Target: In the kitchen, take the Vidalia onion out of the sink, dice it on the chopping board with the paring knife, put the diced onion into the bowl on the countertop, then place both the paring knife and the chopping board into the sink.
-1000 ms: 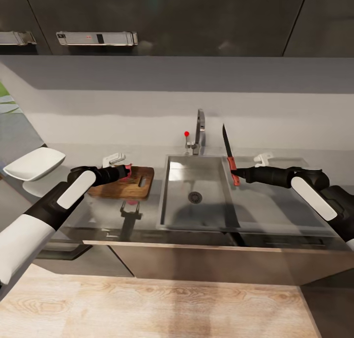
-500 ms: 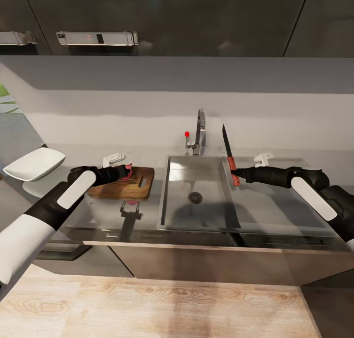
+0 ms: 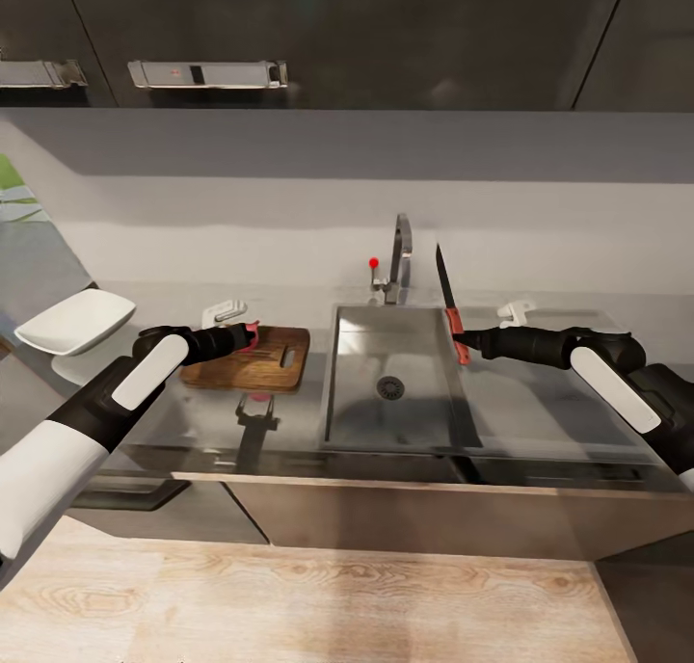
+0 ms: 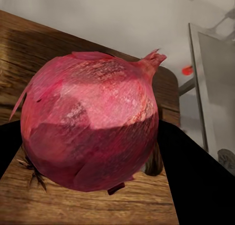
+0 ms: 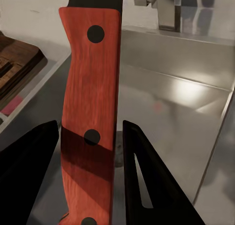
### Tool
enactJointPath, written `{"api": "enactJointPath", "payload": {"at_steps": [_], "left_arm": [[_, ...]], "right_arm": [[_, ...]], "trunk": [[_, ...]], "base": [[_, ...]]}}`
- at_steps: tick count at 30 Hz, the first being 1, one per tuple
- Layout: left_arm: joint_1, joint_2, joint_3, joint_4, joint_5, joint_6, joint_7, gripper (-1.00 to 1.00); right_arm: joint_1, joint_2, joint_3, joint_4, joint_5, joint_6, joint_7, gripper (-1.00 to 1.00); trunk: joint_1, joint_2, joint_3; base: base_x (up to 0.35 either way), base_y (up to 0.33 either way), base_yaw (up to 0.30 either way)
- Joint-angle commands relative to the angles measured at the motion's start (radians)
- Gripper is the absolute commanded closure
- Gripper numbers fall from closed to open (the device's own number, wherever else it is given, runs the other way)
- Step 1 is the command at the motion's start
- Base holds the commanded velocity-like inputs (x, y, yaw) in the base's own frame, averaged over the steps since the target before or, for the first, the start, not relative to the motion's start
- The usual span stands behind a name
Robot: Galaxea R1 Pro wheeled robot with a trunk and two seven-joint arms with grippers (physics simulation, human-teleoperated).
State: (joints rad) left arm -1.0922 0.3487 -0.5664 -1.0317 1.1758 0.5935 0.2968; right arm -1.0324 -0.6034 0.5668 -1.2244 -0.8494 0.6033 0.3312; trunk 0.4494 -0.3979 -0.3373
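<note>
Head view: the left end effector point(image 3: 249, 336) is pinching the onion point(image 3: 253, 335) over the chopping board point(image 3: 253, 359), at nine o'clock from the sink point(image 3: 390, 384). The right end effector point(image 3: 459, 336) is gripping the paring knife point(image 3: 449, 304) upright.

Left wrist view: the onion point(image 4: 90, 124) is sitting between dark fingers point(image 4: 193, 171).

Right wrist view: fingers point(image 5: 147, 178) are clamping the knife handle point(image 5: 90, 112).

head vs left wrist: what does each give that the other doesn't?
Head view alone: the paring knife upright in the right gripper over the sink, and the bowl off to the left. Left wrist alone: the onion's papery red skin, whole and uncut, between the dark fingers. Both: onion in the left gripper over the chopping board, and the tap's red knob.
</note>
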Motion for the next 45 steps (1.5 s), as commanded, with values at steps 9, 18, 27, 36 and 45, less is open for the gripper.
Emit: {"api": "enactJointPath", "payload": {"at_steps": [9, 18, 27, 36, 45], "left_arm": [[-0.002, 0.000, -0.005, -0.002, 0.008, 0.000, 0.008, 1.00], [-0.002, 0.000, -0.007, -0.002, 0.008, -0.001, 0.008, 1.00], [-0.002, 0.000, -0.009, -0.002, 0.008, -0.001, 0.008, 1.00], [-0.002, 0.000, -0.009, -0.002, 0.008, -0.001, 0.008, 1.00], [-0.002, 0.000, -0.007, -0.002, 0.008, -0.001, 0.008, 1.00]], "right_arm": [[-0.002, -0.001, 0.002, 0.000, -0.003, 0.003, 0.000, 1.00], [-0.002, -0.001, 0.002, -0.001, -0.003, 0.003, 0.000, 1.00], [-0.002, -0.001, 0.002, 0.000, -0.003, 0.003, 0.000, 1.00], [-0.002, -0.001, 0.002, 0.000, -0.003, 0.003, 0.000, 1.00], [-0.002, -0.001, 0.002, -0.001, -0.003, 0.003, 0.000, 1.00]], "trunk": [[0.001, -0.002, -0.009], [0.001, -0.002, -0.017], [0.001, -0.002, -0.025], [0.001, -0.002, -0.031], [0.001, -0.002, -0.036]], "base": [[0.000, 0.000, 0.042], [0.000, 0.000, 0.001], [0.000, 0.000, 0.000], [0.000, 0.000, 0.000], [0.000, 0.000, 0.000]]}}
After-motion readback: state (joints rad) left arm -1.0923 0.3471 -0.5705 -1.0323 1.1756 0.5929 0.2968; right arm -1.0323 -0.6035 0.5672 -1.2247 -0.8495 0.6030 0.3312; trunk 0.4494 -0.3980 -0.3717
